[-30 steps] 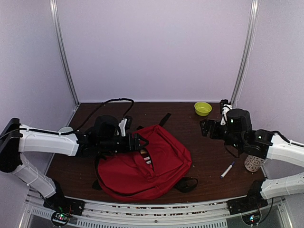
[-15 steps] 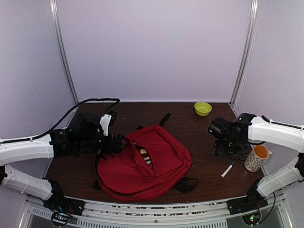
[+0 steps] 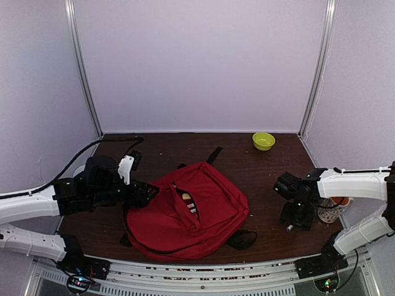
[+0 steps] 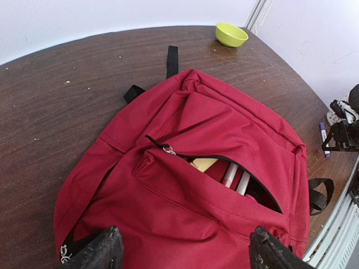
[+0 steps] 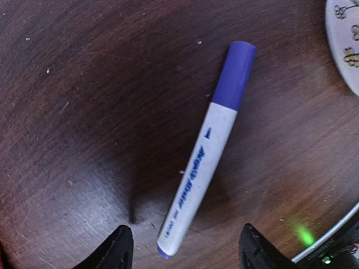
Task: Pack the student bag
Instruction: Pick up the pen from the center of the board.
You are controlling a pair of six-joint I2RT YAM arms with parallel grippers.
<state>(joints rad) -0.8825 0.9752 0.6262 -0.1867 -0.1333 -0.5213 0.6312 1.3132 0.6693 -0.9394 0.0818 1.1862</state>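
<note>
- The student bag (image 3: 207, 213) lies flat on the brown table (image 3: 247, 161), towards the front edge and between my two arms. Its black top loop (image 3: 214, 154) points to the far side.
- The bag's front pocket (image 4: 185, 190) is unzipped. Through the slit I see two white pens (image 4: 235, 178) and a pale yellow thing (image 4: 202, 163) beside them.
- My left gripper (image 4: 185, 255) hangs over the bag's left edge with its fingers spread wide. Only red fabric lies below them, and I hold nothing. I cannot tell whether the tips touch the cloth.
- My right gripper (image 5: 188, 249) is well off to the right of the bag, pointing down at the table with its jaws parted.
- A marker (image 5: 205, 151) with a white barrel and a purple-blue cap lies flat on the table to the right of the bag. Its uncapped end sits between my right fingers, with a gap on each side, so I am not gripping it.
- A patterned white mug (image 3: 333, 211) stands farther right of the bag than the marker, just beside my right arm.
- A small green bowl (image 3: 263, 140) sits beyond the bag, to its far right, near the back wall.
</note>
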